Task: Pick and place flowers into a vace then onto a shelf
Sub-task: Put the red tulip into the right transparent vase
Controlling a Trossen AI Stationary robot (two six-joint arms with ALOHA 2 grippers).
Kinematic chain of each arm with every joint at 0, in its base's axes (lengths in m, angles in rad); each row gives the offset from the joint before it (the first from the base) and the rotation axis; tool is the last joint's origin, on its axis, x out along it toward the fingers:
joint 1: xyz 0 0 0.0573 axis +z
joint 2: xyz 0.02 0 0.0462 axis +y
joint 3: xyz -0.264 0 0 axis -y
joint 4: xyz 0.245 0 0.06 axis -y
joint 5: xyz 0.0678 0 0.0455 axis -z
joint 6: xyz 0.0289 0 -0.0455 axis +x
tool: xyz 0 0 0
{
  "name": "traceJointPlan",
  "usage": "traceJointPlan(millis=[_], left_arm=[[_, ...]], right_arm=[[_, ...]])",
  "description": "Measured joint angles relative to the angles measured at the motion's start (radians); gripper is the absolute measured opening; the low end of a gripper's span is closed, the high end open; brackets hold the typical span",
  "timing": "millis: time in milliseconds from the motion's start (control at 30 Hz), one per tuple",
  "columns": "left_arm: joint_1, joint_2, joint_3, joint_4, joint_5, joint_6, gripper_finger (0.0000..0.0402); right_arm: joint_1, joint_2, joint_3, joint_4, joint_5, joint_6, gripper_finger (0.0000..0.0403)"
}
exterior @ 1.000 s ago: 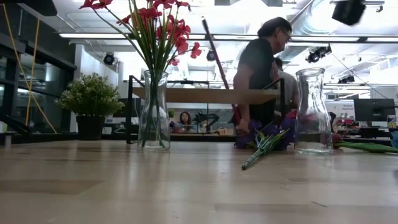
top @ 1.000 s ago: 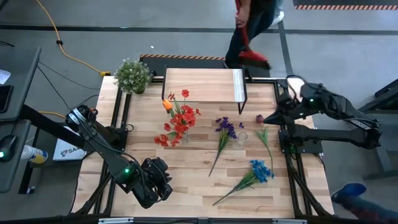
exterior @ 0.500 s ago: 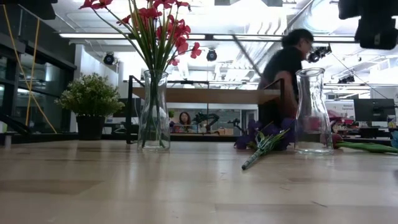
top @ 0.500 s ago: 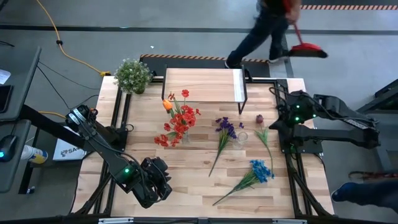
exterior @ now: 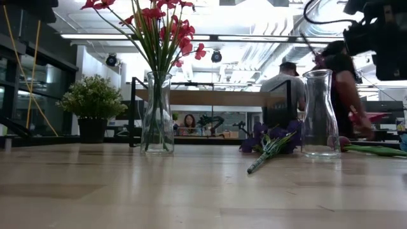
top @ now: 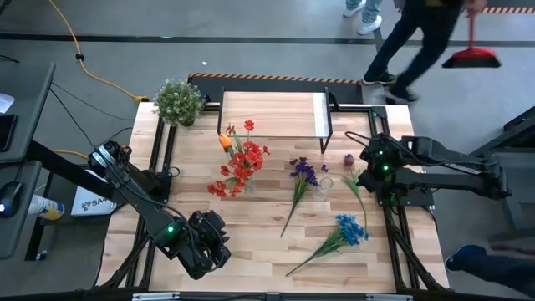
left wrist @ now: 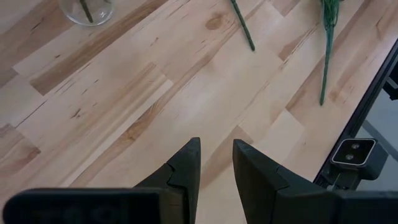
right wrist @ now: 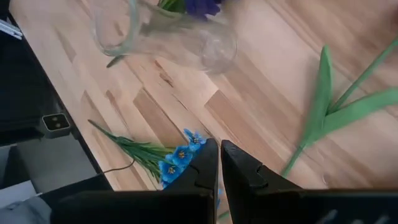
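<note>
A glass vase point(top: 242, 182) point(exterior: 158, 117) stands on the table and holds the red clusters and the orange tulip point(top: 225, 140). An empty glass vase point(top: 324, 186) point(exterior: 320, 114) point(right wrist: 168, 31) stands beside the purple bunch point(top: 303, 171) point(exterior: 270, 143), which lies flat. The dark red rosebud point(top: 349, 158) lies with its green stem point(right wrist: 336, 106) on the wood. The blue bunch point(top: 347, 227) point(right wrist: 180, 155) lies nearer. My right gripper point(top: 369, 163) point(right wrist: 219, 155) hangs shut above the rosebud's stem, touching nothing. My left gripper point(top: 213, 242) point(left wrist: 216, 158) waits at the near left, open by a narrow gap.
The shelf point(top: 276, 114) point(exterior: 210, 97) stands at the far middle of the table, with the potted plant point(top: 178, 100) at the far left corner. Bare wood lies between the vases and the near edge. People walk on the floor beyond the far edge.
My right gripper has come down and moved a little toward the table's near side, over the rosebud's stem near the empty vase. A person with a red broom has walked to the right behind the table. The flowers and vases have stayed put.
</note>
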Motion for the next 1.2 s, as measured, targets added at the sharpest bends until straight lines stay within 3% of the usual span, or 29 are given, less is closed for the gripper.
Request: traceJointPlan(millis=[267, 633, 967, 1200], left_arm=[[0.000, 0.000, 0.000, -0.001, -0.006, 0.000, 0.0129], [0.000, 0.000, 0.000, -0.023, -0.009, 0.000, 0.0129], [0.000, 0.000, 0.000, -0.025, -0.008, 0.000, 0.0129], [0.000, 0.000, 0.000, -0.025, 0.000, 0.000, 0.0129]], right_arm=[[0.000, 0.000, -0.054, 0.027, 0.013, 0.003, 0.0012], [0.000, 0.000, -0.054, 0.025, 0.194, 0.132, 0.0012], [0.000, 0.000, -0.054, 0.025, 0.249, 0.021, 0.0012], [0.000, 0.000, -0.054, 0.014, 0.349, 0.054, 0.0013]])
